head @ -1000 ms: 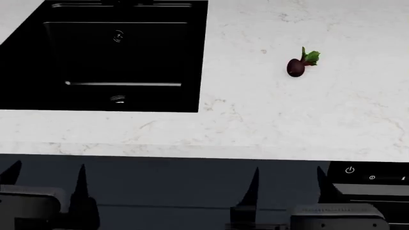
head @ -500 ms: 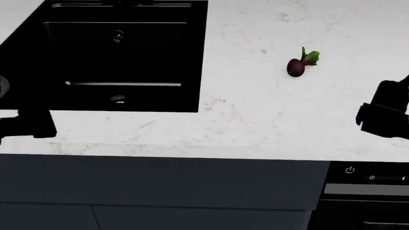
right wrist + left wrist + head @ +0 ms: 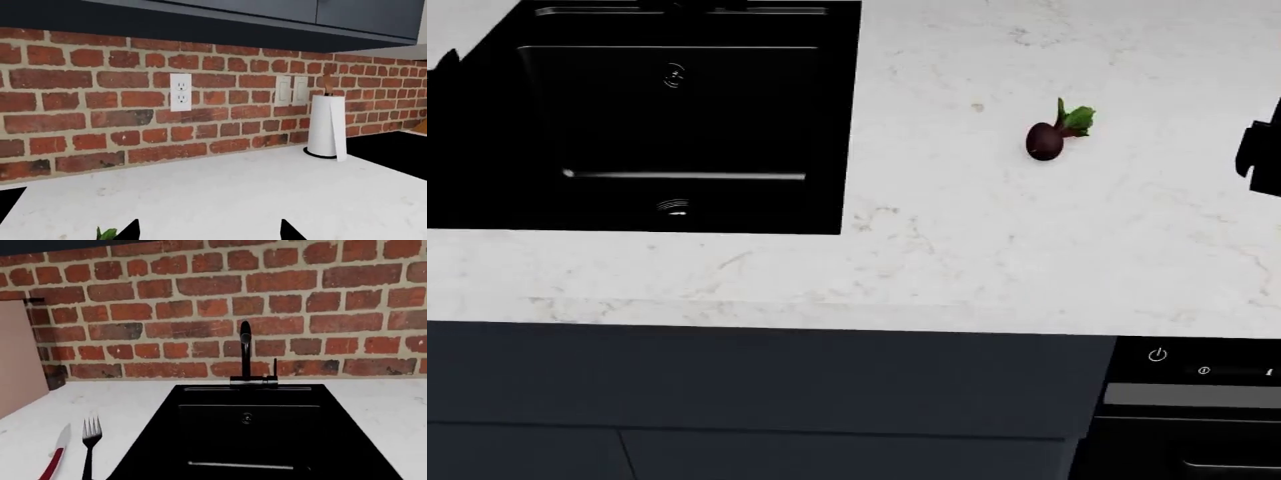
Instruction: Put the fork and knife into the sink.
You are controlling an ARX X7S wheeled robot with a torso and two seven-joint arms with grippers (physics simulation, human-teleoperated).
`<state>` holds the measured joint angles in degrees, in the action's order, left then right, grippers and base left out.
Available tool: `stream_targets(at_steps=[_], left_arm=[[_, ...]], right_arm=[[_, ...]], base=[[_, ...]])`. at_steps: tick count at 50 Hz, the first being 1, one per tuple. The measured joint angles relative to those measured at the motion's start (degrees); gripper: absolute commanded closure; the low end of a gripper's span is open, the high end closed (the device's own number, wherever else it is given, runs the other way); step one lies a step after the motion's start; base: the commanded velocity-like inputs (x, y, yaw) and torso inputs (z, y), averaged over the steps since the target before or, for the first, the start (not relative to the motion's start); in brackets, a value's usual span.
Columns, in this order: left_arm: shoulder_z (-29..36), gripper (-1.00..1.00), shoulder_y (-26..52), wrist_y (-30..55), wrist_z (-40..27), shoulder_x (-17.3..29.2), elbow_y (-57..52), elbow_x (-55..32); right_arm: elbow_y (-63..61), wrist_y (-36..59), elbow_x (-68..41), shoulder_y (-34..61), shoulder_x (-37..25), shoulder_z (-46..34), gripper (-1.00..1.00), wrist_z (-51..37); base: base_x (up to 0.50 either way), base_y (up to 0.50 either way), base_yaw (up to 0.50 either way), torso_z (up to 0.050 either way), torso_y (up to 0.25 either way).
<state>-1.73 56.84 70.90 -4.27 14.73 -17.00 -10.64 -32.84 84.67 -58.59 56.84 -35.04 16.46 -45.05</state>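
knife (image 3: 59, 452): flat on the surface (image 3: 127, 405), left of the fork, well left of the sink; red handle toward the camera, blade pointing at the wall; thin and low, likely to slide or pivot if pinched off-centre.
fork (image 3: 90, 445): just beside the knife, parallel, tines toward the wall; so close that reaching for one could nudge the other.
sink (image 3: 250, 430): black basin, near the fork's right; neither utensil in it yet; out of the head view, both would have to be found by the left wrist view alone.
faucet (image 3: 245, 357): upright at the sink's back edge; could be struck on a high carry.
beet (image 3: 1052, 132): alone, well right of the sink, clear of any path.
paper towel roll (image 3: 326, 127): far right by the wall, no obstacle.
left jaws: cannot tell, not visible.
right jaws (image 3: 208, 231): two dark tips apart, holding nothing.
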Motion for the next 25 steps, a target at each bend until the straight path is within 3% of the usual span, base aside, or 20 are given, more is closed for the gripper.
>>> stream_targets(at_steps=[10, 25], left_arm=[[-0.20, -1.00, 6.99, 11.09, -0.69, 1.51, -3.13, -5.09], [-0.64, -1.00, 15.09, 17.07, -21.84, 8.38, 0.21, -35.64]], right_arm=[[0.51, 0.33, -3.70, 1.81, -0.86, -1.09, -1.00, -2.18], [0.77, -0.65, -6.59, 2.35, -1.61, -1.72, -1.00, -3.41]], base=[[0.00, 0.00, 0.00, 0.000, 0.000], [0.00, 0.00, 0.00, 0.000, 0.000]])
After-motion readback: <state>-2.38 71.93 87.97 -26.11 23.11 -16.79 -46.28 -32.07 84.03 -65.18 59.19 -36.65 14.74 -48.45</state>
